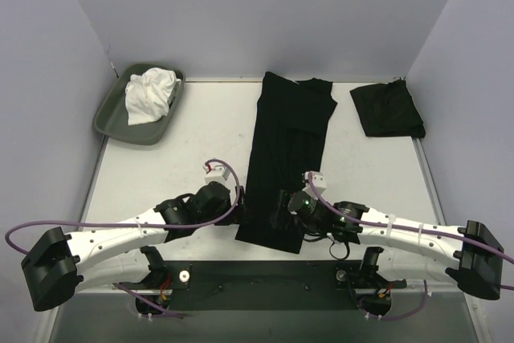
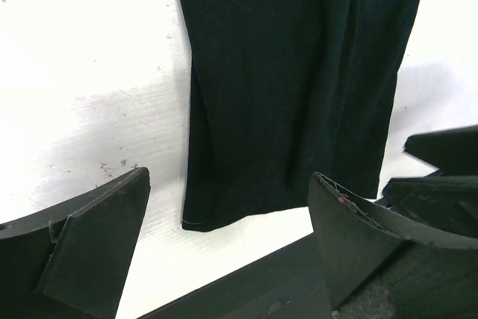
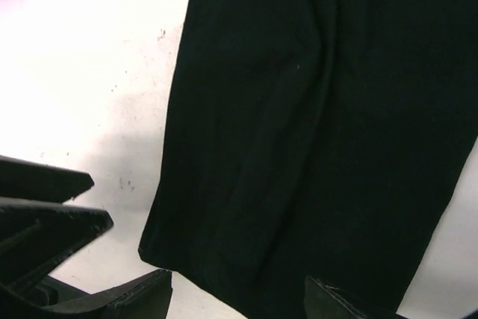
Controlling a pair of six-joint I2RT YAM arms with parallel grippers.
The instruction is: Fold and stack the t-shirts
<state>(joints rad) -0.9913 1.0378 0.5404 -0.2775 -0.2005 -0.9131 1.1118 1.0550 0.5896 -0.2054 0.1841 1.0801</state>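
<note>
A black t-shirt (image 1: pixel 285 154), folded into a long narrow strip, lies down the middle of the white table, its hem at the near edge. It fills the left wrist view (image 2: pixel 299 72) and the right wrist view (image 3: pixel 321 132). A second black t-shirt (image 1: pixel 387 108) lies folded at the far right. My left gripper (image 1: pixel 238 213) is open and empty just left of the strip's near corner. My right gripper (image 1: pixel 277 213) is open over the strip's near end, with nothing between the jaws.
A grey-green tray (image 1: pixel 108 118) at the far left holds a crumpled white cloth (image 1: pixel 150 95). Lilac walls close in the table on three sides. A dark strip (image 1: pixel 265 275) runs along the table's near edge between the arm bases.
</note>
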